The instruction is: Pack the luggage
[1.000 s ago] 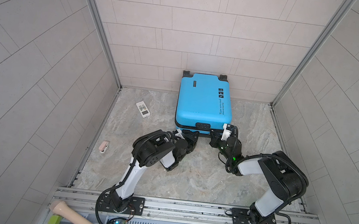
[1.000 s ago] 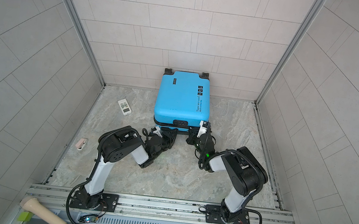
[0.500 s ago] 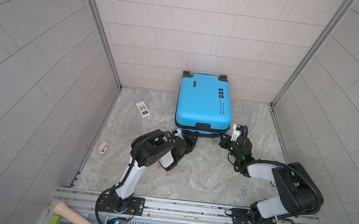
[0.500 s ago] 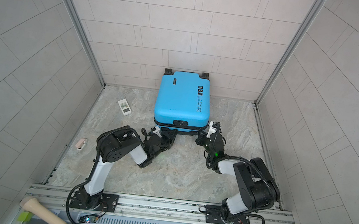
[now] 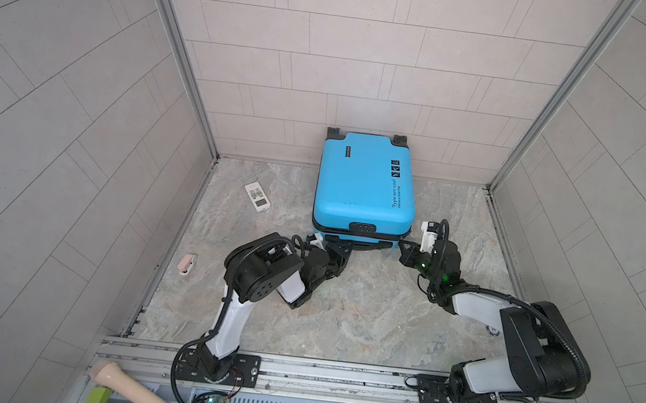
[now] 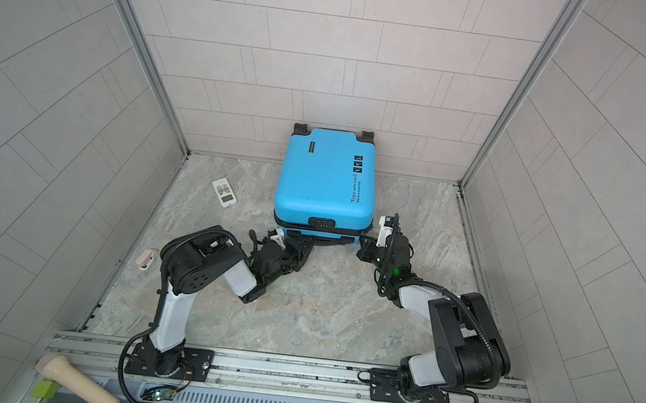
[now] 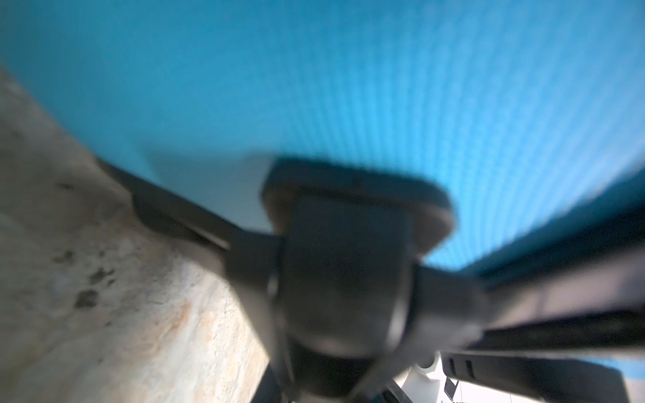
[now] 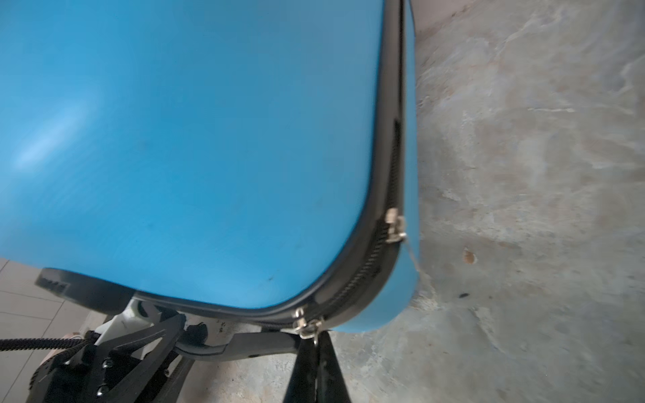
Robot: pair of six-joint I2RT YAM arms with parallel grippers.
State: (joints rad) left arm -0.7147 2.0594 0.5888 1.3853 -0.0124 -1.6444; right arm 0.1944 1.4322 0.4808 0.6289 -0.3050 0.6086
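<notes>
The bright-blue luggage (image 5: 363, 182) (image 6: 326, 178) lies flat and closed on the floor, its wheels against the back wall. My left gripper (image 5: 342, 251) (image 6: 303, 246) is at its near end, shut on the black handle (image 5: 366, 246) (image 7: 342, 272), and the blue shell fills most of the blurred left wrist view. My right gripper (image 5: 405, 248) (image 6: 364, 244) (image 8: 316, 349) is at the near right corner, shut on a silver zipper pull (image 8: 307, 326). A second slider (image 8: 394, 225) sits further along the black zipper.
A white remote (image 5: 257, 197) lies left of the luggage. A small pink object (image 5: 186, 263) rests by the left wall. A beige handle-shaped thing (image 5: 130, 390) and a green block (image 5: 98, 396) sit at the front rail. Tiled walls enclose three sides.
My right gripper has moved right along the luggage's near edge to the right corner, and its elbow has swung out to the right. The left arm has shifted slightly left and back toward the front rail.
</notes>
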